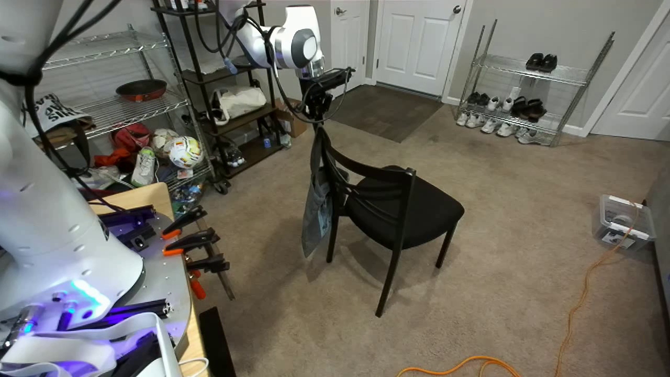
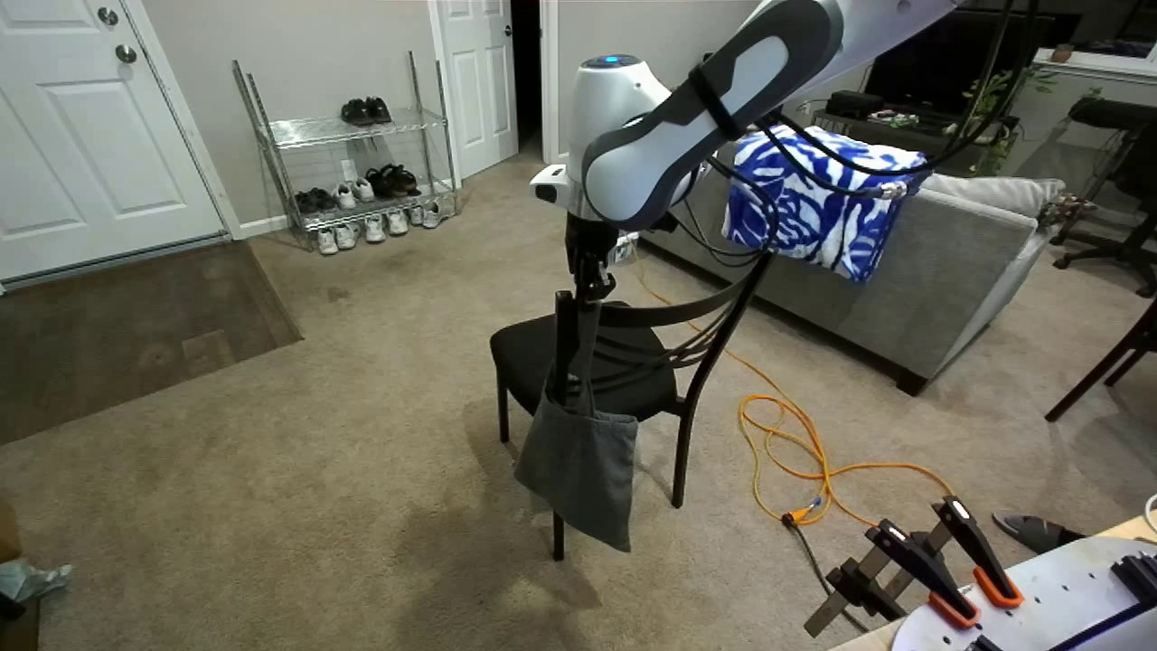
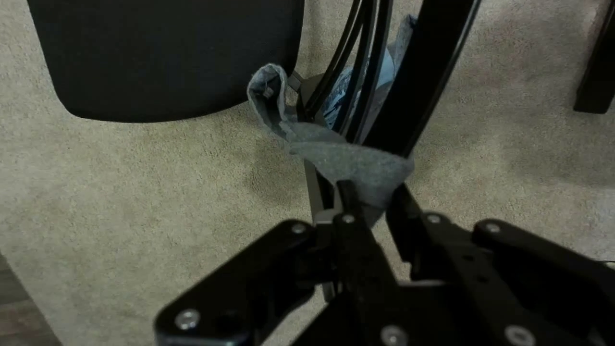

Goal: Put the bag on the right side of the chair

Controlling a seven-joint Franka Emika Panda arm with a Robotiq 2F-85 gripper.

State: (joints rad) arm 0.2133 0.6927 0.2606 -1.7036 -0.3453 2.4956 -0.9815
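gripper (image 3: 374,194): fingers a narrow gap apart, strap (image 3: 355,161) between them, pinched or not I can't tell | bag (image 2: 583,466): hanging limp by its straps behind the chair (image 1: 413,214), at the backrest's left end seen from behind | chair: upright on the carpet (image 1: 523,209) | beyond: shoe rack (image 2: 307,134) near the wall

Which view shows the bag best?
An exterior view that shows the bag broadside, nothing covering its front. An exterior view that catches its body obliquely shows less width; the wrist view gives mainly folded strap.
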